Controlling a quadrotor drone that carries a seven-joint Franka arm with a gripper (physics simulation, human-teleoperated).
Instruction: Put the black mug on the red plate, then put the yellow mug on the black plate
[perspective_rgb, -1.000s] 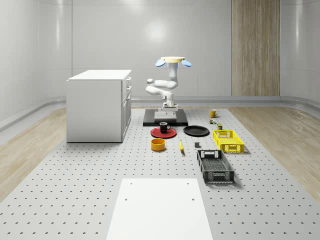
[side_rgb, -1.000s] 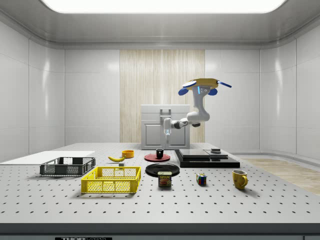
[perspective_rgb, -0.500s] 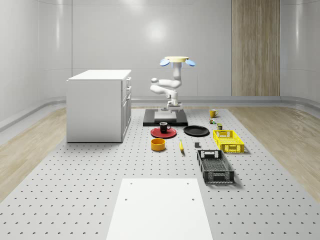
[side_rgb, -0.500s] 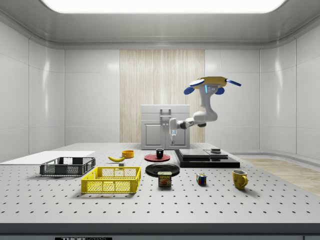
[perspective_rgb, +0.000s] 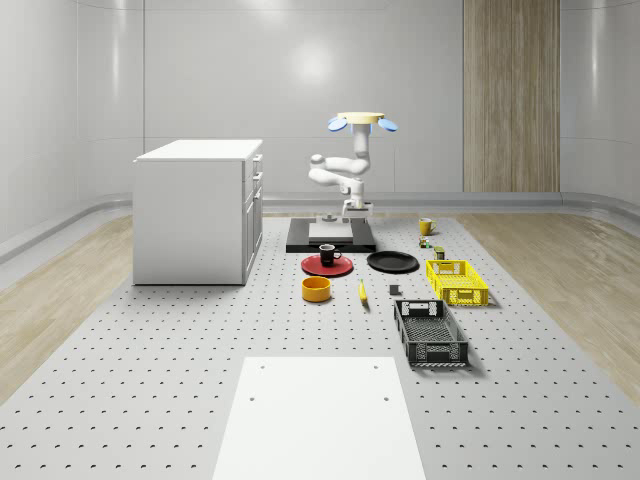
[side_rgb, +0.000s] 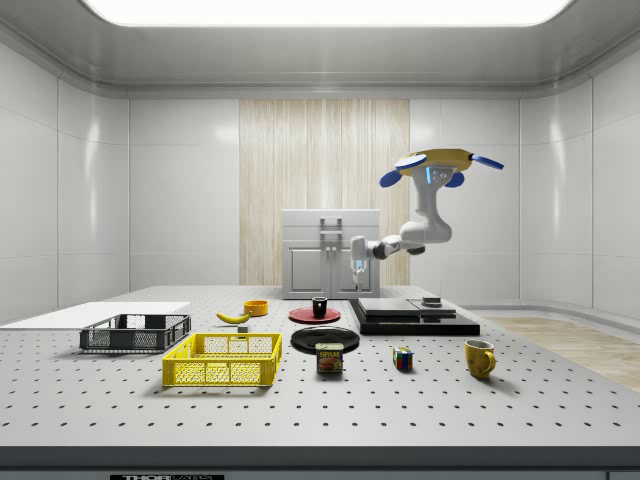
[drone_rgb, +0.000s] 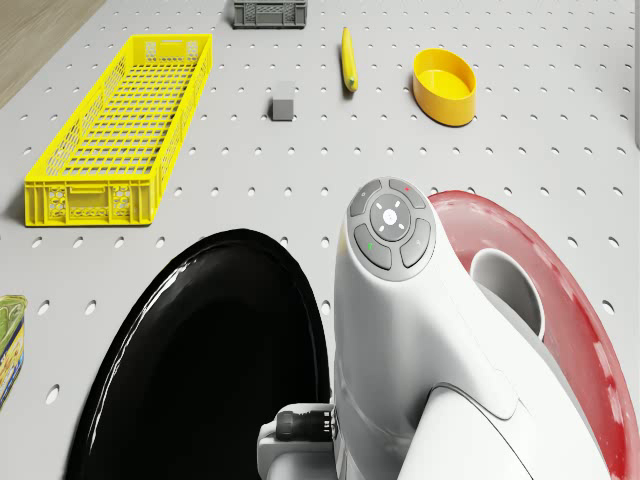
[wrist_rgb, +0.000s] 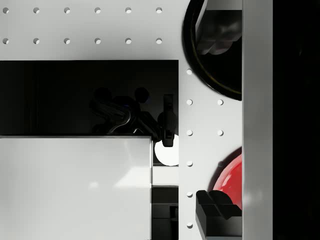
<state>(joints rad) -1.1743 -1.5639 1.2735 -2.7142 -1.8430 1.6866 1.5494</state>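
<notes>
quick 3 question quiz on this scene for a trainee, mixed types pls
1. True or false: the black mug stands on the red plate.
2. What lies on the black plate? A) yellow mug B) banana C) nothing
3. Fill in: the yellow mug stands on the ___.

Key: 1 true. 2 C. 3 table; the drone hovers above the dark platform, its hand in the air.

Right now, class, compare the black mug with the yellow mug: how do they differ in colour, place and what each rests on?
The black mug is dark; the yellow mug is bright. The black mug stands on the red plate; the yellow mug stands on the bare table, on no plate. In the side view the black mug sits farther back, the yellow mug nearer and rightward. Both are upright, ungripped.
</notes>
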